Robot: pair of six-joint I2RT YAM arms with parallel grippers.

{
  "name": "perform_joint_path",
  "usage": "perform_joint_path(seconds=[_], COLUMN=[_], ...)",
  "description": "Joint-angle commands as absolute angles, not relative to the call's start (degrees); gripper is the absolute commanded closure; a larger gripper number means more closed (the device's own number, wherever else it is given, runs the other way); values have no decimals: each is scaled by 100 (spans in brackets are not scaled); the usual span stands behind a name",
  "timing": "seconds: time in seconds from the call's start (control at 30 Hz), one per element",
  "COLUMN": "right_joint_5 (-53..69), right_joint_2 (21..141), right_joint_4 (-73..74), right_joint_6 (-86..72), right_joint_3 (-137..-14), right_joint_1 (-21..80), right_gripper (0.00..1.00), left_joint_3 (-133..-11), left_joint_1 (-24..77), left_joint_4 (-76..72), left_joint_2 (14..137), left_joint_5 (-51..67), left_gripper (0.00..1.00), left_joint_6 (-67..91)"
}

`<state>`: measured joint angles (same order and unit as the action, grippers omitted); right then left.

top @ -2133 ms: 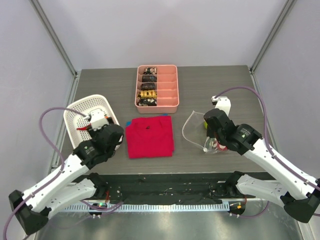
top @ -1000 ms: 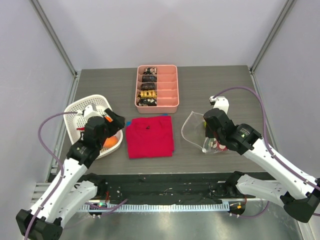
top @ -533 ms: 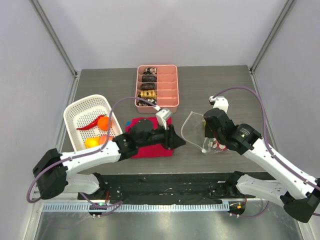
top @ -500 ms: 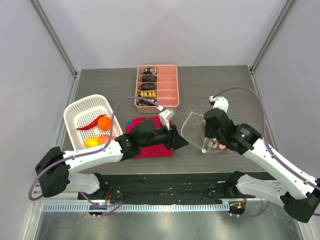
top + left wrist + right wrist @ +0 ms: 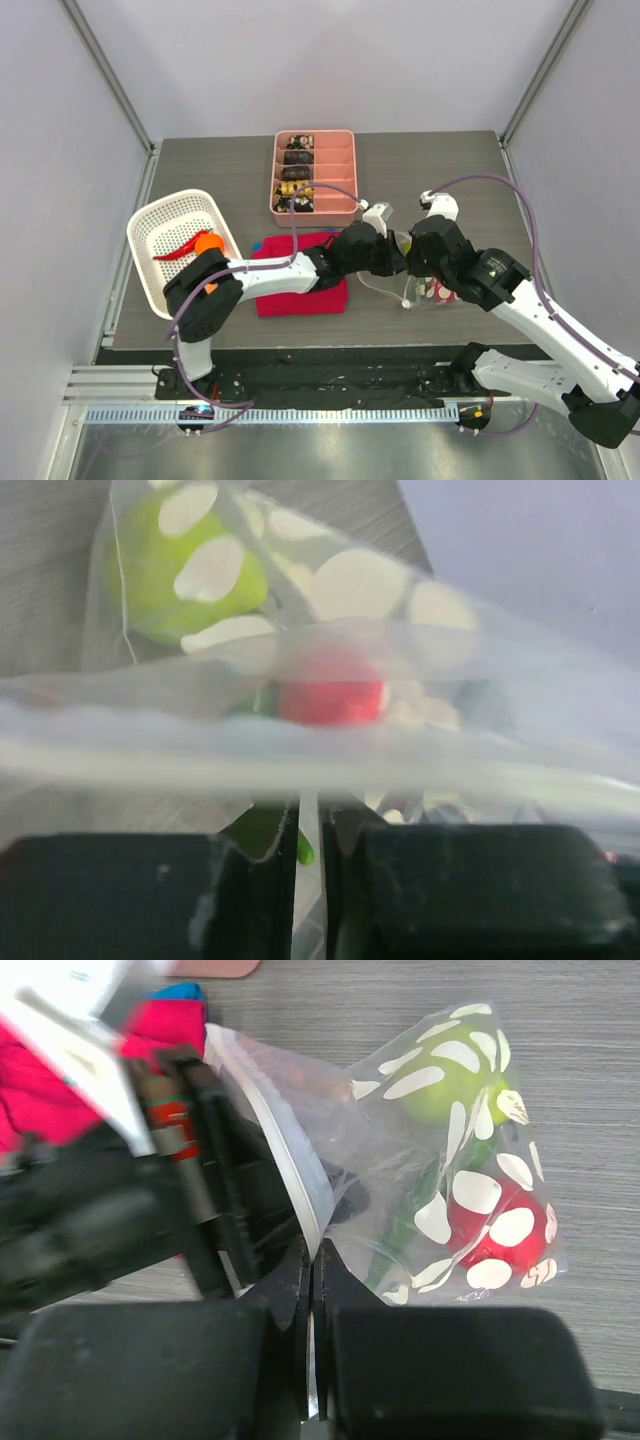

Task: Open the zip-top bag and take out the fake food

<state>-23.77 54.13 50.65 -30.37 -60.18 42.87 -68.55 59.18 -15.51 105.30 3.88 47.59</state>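
The zip-top bag (image 5: 428, 290) lies right of centre, clear with white dots, its mouth open. In the right wrist view the bag (image 5: 440, 1160) holds fake food: a green fruit (image 5: 450, 1085), a red fruit (image 5: 495, 1230) and a green pod (image 5: 410, 1220). My right gripper (image 5: 312, 1260) is shut on the bag's rim; from above it (image 5: 415, 275) stands over the bag. My left gripper (image 5: 392, 255) reaches to the bag's mouth. In the left wrist view its fingers stand slightly apart at the bag's rim, with the red fruit (image 5: 330, 685) just beyond.
A white lattice basket (image 5: 150, 215) at the left holds a red chili (image 5: 180, 250) and an orange (image 5: 208, 242). A red cloth (image 5: 300, 285) lies under the left arm. A pink divided tray (image 5: 352, 175) stands at the back.
My left arm swung from the basket, where it left an orange fruit, across the red cloth to the bag's mouth. The right gripper kept its hold.
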Motion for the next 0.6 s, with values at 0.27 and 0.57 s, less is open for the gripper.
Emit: perform_joint_path(seconds=[0.27, 0.57], right_joint_5=[-2259, -2030], right_joint_2=[5300, 5265], right_joint_4=[4615, 4359], right_joint_6=[-3243, -3480], right_joint_3=[-6074, -5731], right_joint_1=[4263, 4254], right_gripper=[99, 99], left_joint_3=[-7076, -7304], left_joint_1=[6091, 6170], left_joint_4=[-1380, -1002], left_joint_2=[11223, 11751], left_joint_5=[896, 1300], left_gripper=[56, 52], left_joint_6=[5325, 5159])
